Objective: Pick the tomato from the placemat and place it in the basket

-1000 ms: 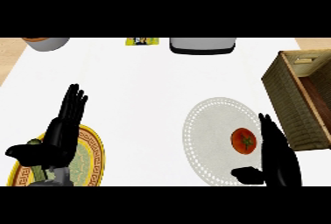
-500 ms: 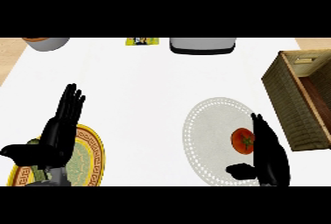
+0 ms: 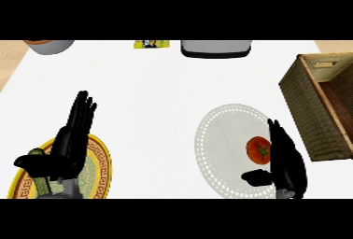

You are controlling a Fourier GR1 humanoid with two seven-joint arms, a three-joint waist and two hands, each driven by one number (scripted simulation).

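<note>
We look steeply down on a white kitchen counter [image 3: 165, 93], with a strip of tan floor at the far left edge. At the right stands a brown woven basket [image 3: 307, 112], its near wall facing the round white placemat [image 3: 224, 140] that lies just beside it. At the lower left we see a yellow-rimmed plate [image 3: 102, 161] with a patterned border, partly covered by the left forearm. Along the far edge sit a grey rounded container [image 3: 215, 48], a grey bowl with an orange inside [image 3: 50, 45] at the far left, and a small yellow and green packet [image 3: 151, 44] between them.

Our right hand [image 3: 286, 158] lies over the right side of the placemat, fingers straight and pointing away from us, thumb out to the left; it has hold of nothing. The red tomato [image 3: 257, 149] rests on the placemat, right against the left side of those fingers, above the thumb.

Our left hand [image 3: 69, 142] rests open over the plate, fingers straight, holding nothing.
</note>
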